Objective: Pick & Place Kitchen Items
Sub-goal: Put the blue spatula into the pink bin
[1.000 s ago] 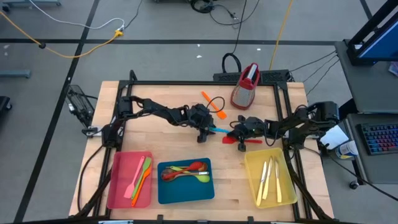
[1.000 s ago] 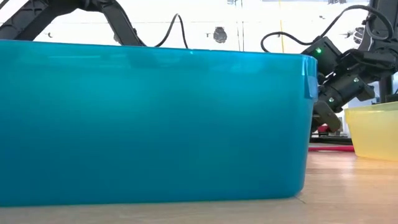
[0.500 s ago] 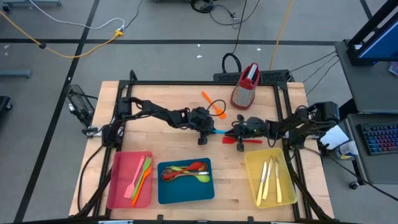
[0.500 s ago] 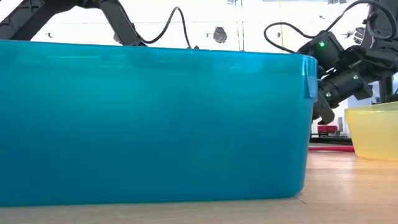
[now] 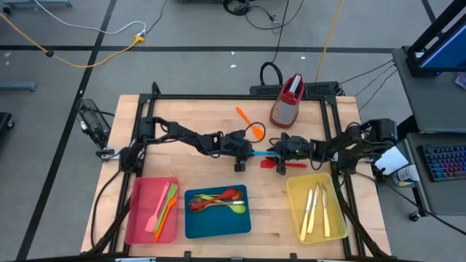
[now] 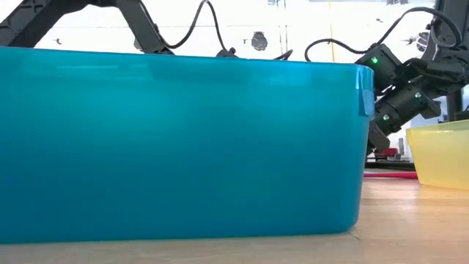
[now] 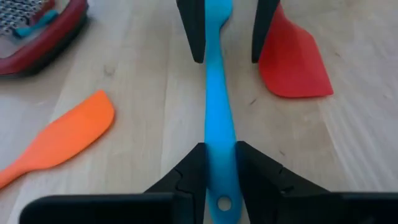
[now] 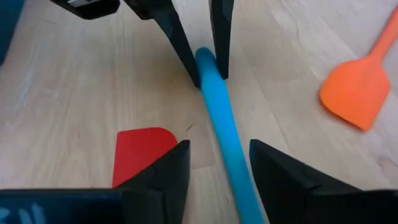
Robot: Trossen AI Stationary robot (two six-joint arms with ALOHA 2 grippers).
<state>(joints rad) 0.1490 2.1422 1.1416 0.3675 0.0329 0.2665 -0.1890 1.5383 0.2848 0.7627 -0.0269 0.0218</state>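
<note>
Nearest the front edge of the table sit three plastic trays: a red tray holding spatulas, a blue tray of spoons that fills the low view, and a translucent yellow tray with cream knives, all glossy, smooth-walled and shallow.

Mid-table, here is the action: the blue spatula is held above the pale wood between both arms. The left gripper has its fingers closed snug on the handle end, right by the hanging hole, and that looks the right place to take it. The right gripper straddles the same handle farther along, fingers standing apart on either side, not pinching.

My read on it: slim, light, smooth moulded plastic or silicone, a rounded handle that could twist or slide in a narrow pinch. It is stiff enough along the shaft, likely bendy toward the blade.

Just beside it lies the red spatula, a flat matt blade with rounded corners. A little farther off is the orange spatula, the same soft-edged paddle shape.

At the far edge stands the metal grater, red-topped, perforated steel, rigid and heavier.
</note>
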